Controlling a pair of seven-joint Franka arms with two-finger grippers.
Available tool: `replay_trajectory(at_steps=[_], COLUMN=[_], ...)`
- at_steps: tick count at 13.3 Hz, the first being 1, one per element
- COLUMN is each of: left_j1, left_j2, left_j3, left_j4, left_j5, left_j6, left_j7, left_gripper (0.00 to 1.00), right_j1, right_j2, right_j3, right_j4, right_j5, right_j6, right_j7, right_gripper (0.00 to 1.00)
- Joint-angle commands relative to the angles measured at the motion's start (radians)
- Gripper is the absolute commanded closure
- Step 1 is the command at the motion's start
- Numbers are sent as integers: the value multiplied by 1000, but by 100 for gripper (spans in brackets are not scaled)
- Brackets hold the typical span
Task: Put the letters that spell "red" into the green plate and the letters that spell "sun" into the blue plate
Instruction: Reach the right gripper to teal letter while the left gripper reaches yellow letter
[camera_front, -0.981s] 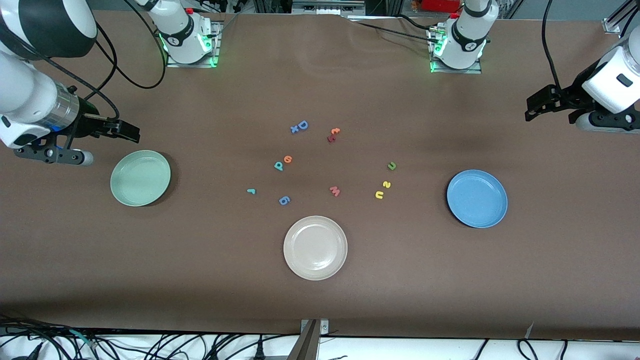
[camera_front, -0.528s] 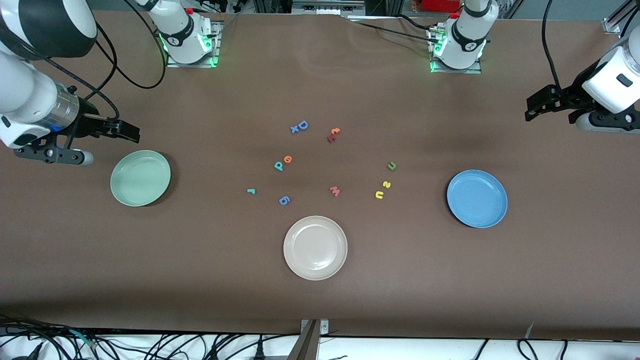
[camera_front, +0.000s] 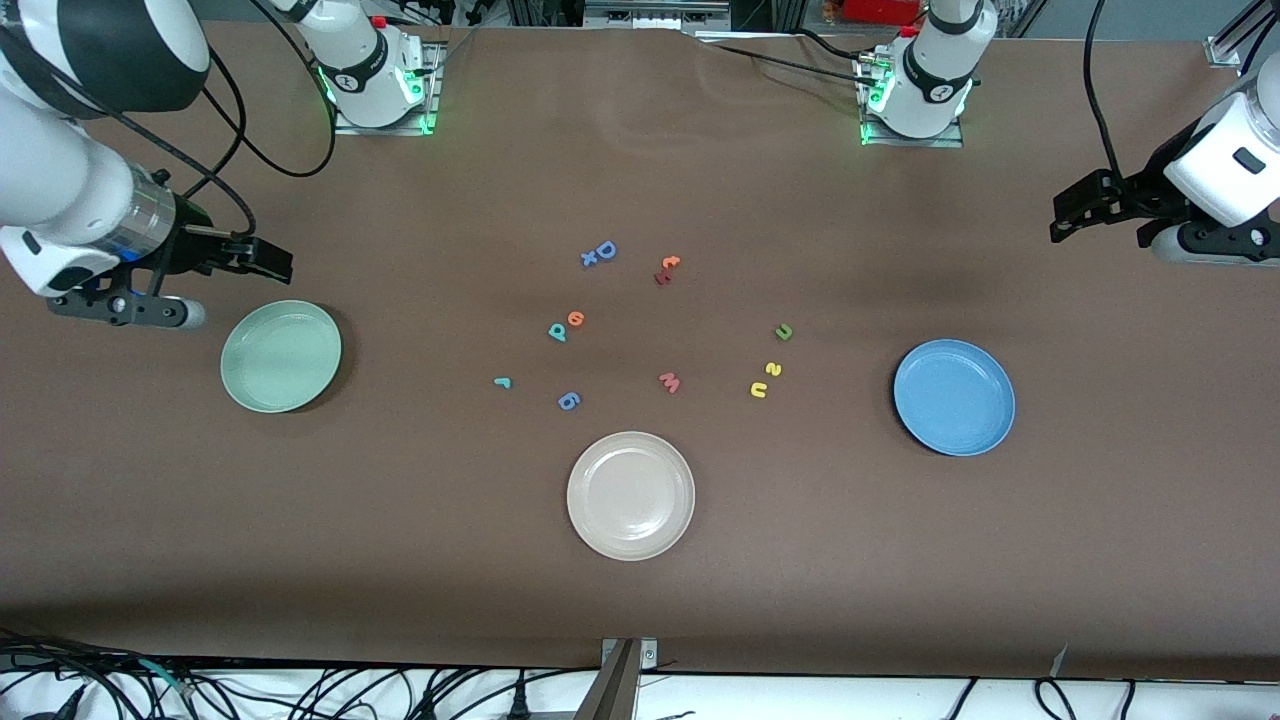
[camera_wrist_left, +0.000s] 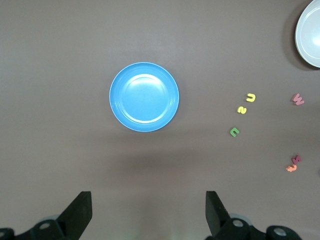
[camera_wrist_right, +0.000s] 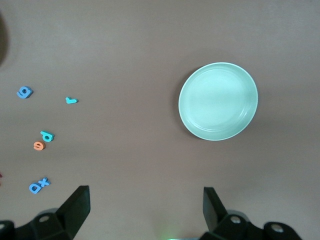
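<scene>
On the table we see the teal r (camera_front: 503, 382), teal d (camera_front: 557, 332) and orange e (camera_front: 576, 319) lying between the green plate (camera_front: 281, 356) and the white plate (camera_front: 631, 495), well apart from our right gripper (camera_front: 268, 260), which hangs released over the table just beside the green plate. The yellow s (camera_front: 773, 369), yellow n (camera_front: 759, 389) and green u (camera_front: 784, 332) lie near the blue plate (camera_front: 954, 397). Our left gripper (camera_front: 1075, 212) hangs with fingers spread above the table near the blue plate. Both plates hold nothing.

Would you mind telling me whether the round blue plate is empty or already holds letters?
Empty: the round blue plate shows only bare glazed surface.
</scene>
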Motion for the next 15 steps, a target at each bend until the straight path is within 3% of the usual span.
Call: replay_trajectory(at_steps=[1, 4, 9, 15], left_j1=[2, 2, -15, -103], left_j2=[-8, -8, 27, 182], left_j3=[0, 0, -3, -84], left_j4=[-6, -6, -4, -4], left_j5=[1, 1, 3, -17], left_j6=[-7, -6, -21, -52], left_j7=[21, 21, 13, 5], left_gripper=[0, 0, 0, 0], right_j1=[25, 79, 154, 229], right_j2=[48, 127, 284, 388], right_j3=[1, 1, 1, 1], right_j4=[16, 9, -5, -86], right_j5=[15, 7, 1, 1], right_j6=[-5, 77, 251, 438], right_j7=[11, 14, 208, 376], right_gripper=[0, 0, 0, 1])
